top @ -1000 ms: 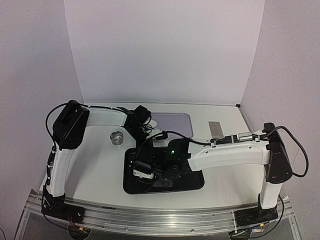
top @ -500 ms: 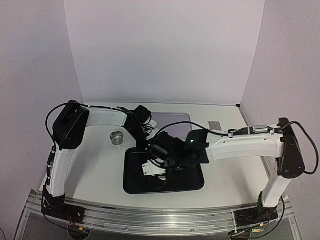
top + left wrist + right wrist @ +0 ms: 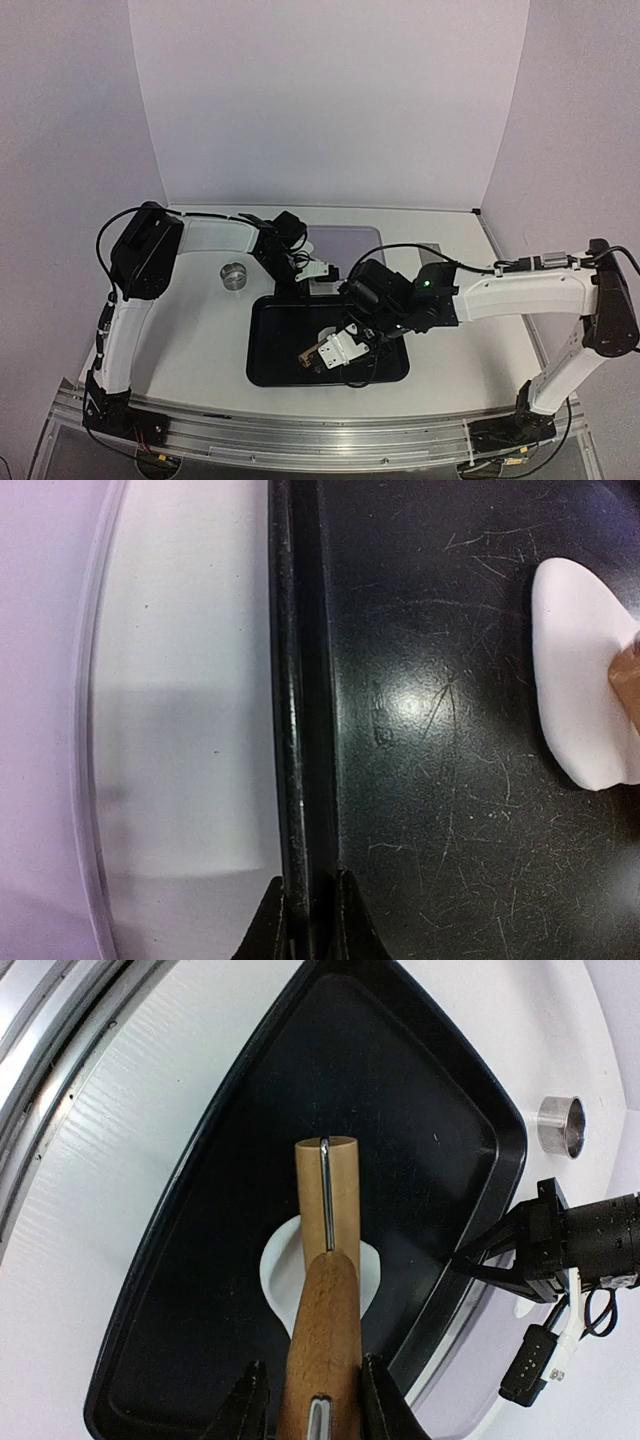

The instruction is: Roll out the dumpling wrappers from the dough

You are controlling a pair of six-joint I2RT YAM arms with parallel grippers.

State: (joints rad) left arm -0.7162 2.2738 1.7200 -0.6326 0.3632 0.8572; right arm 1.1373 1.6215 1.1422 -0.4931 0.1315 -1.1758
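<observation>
Worktop (image 3: 190,330), white, carrying two arms.

- Far left: one small metal ring (image 3: 234,273), upright and open end up. It stands alone on the worktop, near the tray's far left corner and not touching it.
- Left hand (image 3: 310,925): reaches down to the far edge of the tray. The two fingers are nearly together, pinched on the tray's raised rim, one finger outside and one inside. It grips nothing else.
- One black tray (image 3: 262,345), shallow, with rounded corners and a scratched floor. It sits near the front middle of the worktop.
- One piece of dough (image 3: 272,1272), white, soft and flattened, with an uneven rounded outline. It lies on the tray floor about mid-tray. In the left wrist view it shows at the right edge, well apart from the gripped rim.
- One wooden rolling pin (image 3: 326,1210): the pale roller lies across the dough, with dough showing on both sides of it. The darker handle runs back into the right hand.
- Right hand (image 3: 318,1405): hangs over the tray, its fingers partly closed around the pin's handle, one on each side, clamping it.
- One lavender mat (image 3: 355,243), lying flat just beyond the tray's far edge.
- One flat metal plate (image 3: 432,257), lying on the worktop just right of the mat.
</observation>
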